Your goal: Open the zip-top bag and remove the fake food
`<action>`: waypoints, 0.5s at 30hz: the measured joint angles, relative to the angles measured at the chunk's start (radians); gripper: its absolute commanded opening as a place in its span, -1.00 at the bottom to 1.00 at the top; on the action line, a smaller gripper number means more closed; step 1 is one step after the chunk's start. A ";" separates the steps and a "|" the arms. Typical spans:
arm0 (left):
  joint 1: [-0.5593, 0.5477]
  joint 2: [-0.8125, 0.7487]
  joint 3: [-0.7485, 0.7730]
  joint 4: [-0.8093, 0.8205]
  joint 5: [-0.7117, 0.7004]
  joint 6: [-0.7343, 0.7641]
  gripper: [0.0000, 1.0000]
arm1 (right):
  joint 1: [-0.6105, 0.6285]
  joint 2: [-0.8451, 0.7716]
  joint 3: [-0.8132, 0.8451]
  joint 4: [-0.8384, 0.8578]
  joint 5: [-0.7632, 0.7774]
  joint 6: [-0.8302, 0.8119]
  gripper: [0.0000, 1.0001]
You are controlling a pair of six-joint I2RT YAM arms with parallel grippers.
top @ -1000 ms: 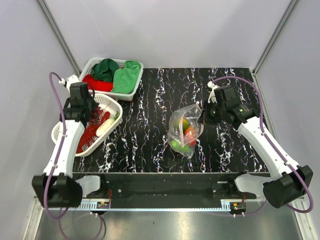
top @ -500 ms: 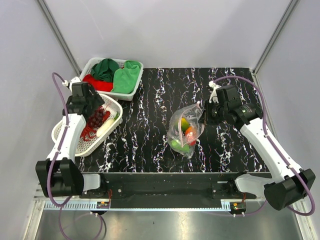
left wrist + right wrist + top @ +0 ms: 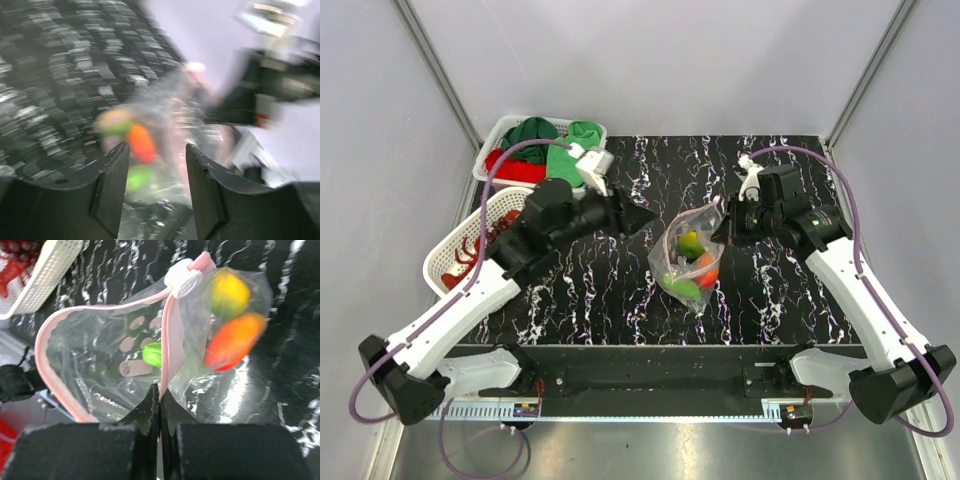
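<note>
**Left arm crosses from the basket to the bag**

The left gripper (image 3: 642, 218), which a second ago hangs over the white basket (image 3: 440, 262) at the left edge, now reaches across the marbled table (image 3: 620, 300) to a spot just left of the zip-top bag (image 3: 688, 258) at the centre. Its fingers stand apart and hold nothing. The left wrist view, blurred by motion, looks between them toward the bag.

The right gripper (image 3: 723, 232) is clenched on the pink zip strip (image 3: 167, 340) at the bag's far right corner, propping the pouch up much as before. The mouth gapes in a pink loop. Inside lie a yellow-green fruit (image 3: 229, 292), an orange-red fruit (image 3: 234, 340) and a green piece (image 3: 152, 354).

The bag looks open already, so the left arm is probably coming in to take a piece out.
</note>
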 measured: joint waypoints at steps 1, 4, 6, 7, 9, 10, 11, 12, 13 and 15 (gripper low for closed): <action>-0.037 0.012 0.012 0.012 0.010 0.004 -0.09 | 0.000 0.005 -0.009 0.008 -0.023 0.006 -1.00; -0.161 0.071 0.051 0.062 0.013 0.032 -0.17 | 0.000 0.022 -0.031 0.037 -0.085 0.023 -1.00; -0.219 0.106 0.054 0.069 0.007 0.045 -0.21 | 0.001 0.029 -0.036 0.052 -0.120 0.032 -1.00; -0.240 0.123 0.054 0.069 0.004 0.049 -0.21 | 0.001 0.029 -0.037 0.058 -0.132 0.035 -1.00; -0.271 0.152 0.054 0.068 -0.009 0.060 -0.23 | 0.001 0.029 -0.037 0.074 -0.164 0.045 -1.00; -0.287 0.162 0.054 0.068 -0.019 0.066 -0.29 | 0.001 0.029 -0.037 0.082 -0.182 0.048 -1.00; -0.298 0.168 0.054 0.066 -0.034 0.070 -0.31 | 0.001 0.030 -0.038 0.090 -0.199 0.051 -1.00; -0.314 0.174 0.054 0.060 -0.055 0.076 -0.32 | 0.001 0.031 -0.038 0.098 -0.214 0.054 -1.00; -0.331 0.180 0.054 0.048 -0.078 0.084 -0.33 | 0.001 0.032 -0.039 0.104 -0.230 0.058 -1.00; -0.362 0.194 0.060 0.013 -0.148 0.103 -0.33 | 0.001 0.036 -0.039 0.114 -0.261 0.066 -1.00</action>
